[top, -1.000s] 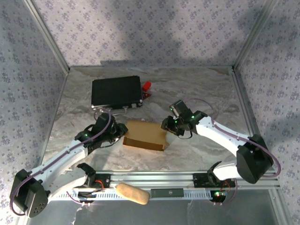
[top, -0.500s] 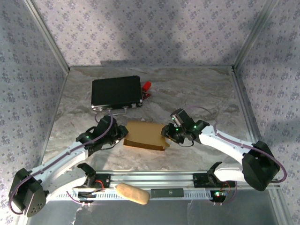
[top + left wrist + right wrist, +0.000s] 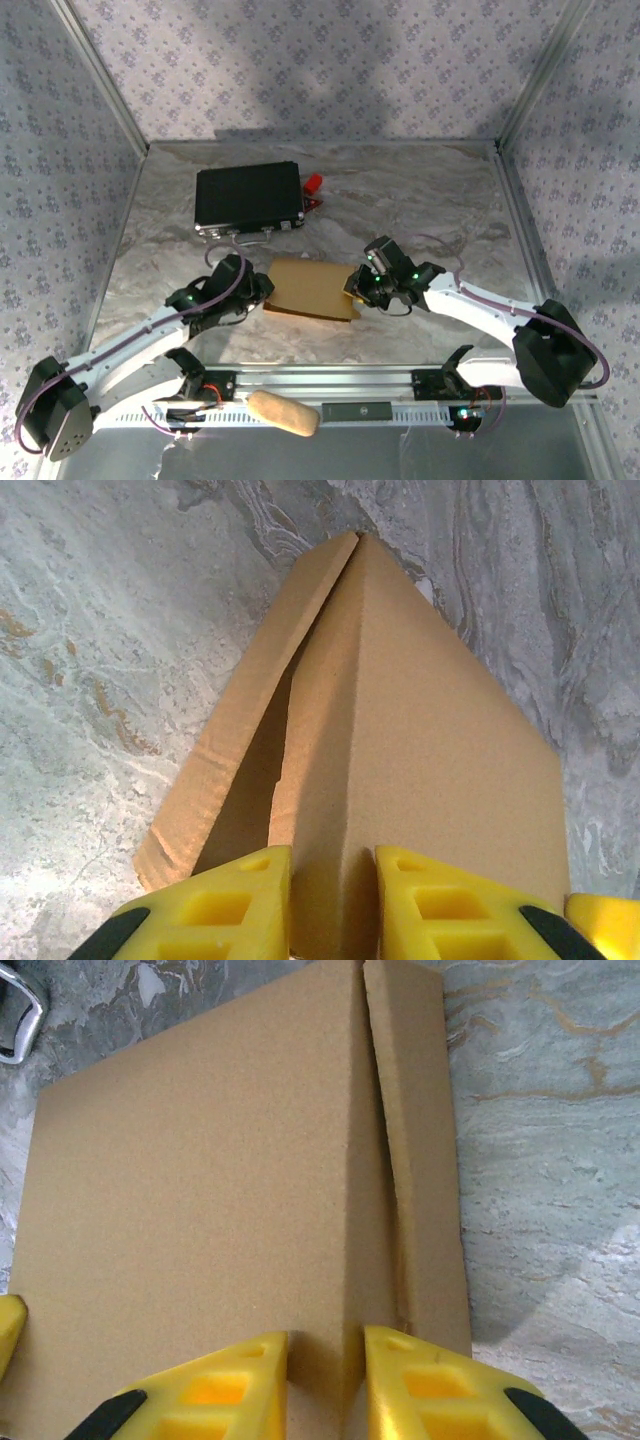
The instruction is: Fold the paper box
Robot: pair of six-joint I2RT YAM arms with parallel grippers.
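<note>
The paper box (image 3: 310, 288) is a flat brown cardboard carton lying at the table's near centre between both arms. My left gripper (image 3: 262, 291) is at its left end. In the left wrist view its yellow fingers (image 3: 232, 905) clamp a folded edge of the box (image 3: 420, 730), and a side flap (image 3: 250, 710) hangs loose to the left. My right gripper (image 3: 352, 288) is at the right end. There the yellow fingers (image 3: 430, 1385) close on the box's ridge (image 3: 200, 1180), with a narrow flap (image 3: 425, 1160) beside it.
A black rectangular case (image 3: 249, 198) lies behind the box at the back left, with a small red object (image 3: 313, 184) at its right corner. A tan rounded lump (image 3: 284, 412) rests on the front rail. A metal handle (image 3: 20, 1020) shows beyond the box.
My right gripper has moved slightly nearer at the box's right end and closed on it. The left arm shifted slightly nearer, still gripping. The box now lies flatter between the two grippers.
</note>
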